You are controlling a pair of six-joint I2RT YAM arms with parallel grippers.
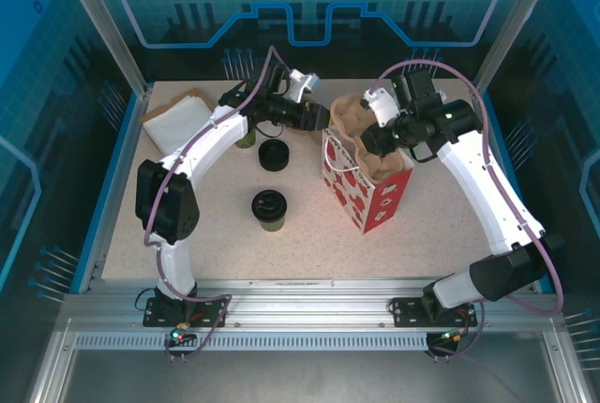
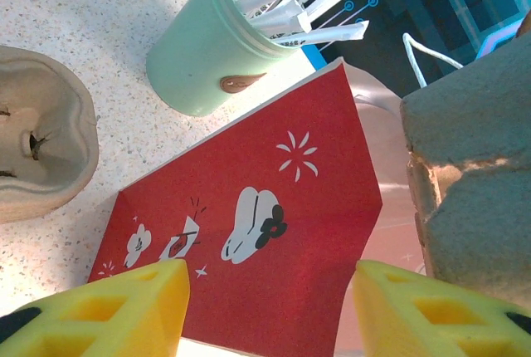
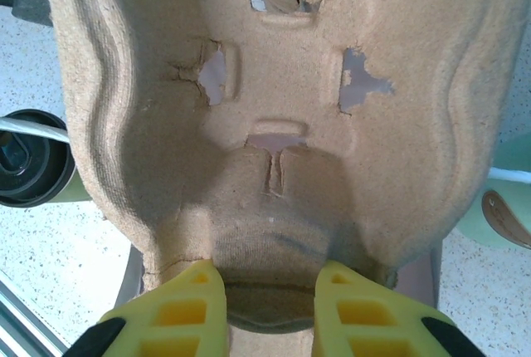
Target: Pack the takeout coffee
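Near the desk's [image 1: 216,248] middle, the lidded takeout coffee [image 1: 269,208] stands unpacked, at nine o'clock from the red bag [image 1: 361,199]. The right pincer [image 3: 270,295] clamps a pulp carrier [image 3: 282,83] at the bag's mouth. The left pincer [image 2: 270,286] is apart and empty.

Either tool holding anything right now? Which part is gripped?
The right tool is clamped on the pulp cup carrier, gripping its middle ridge. The left tool is open by the red paper bag and holds nothing.
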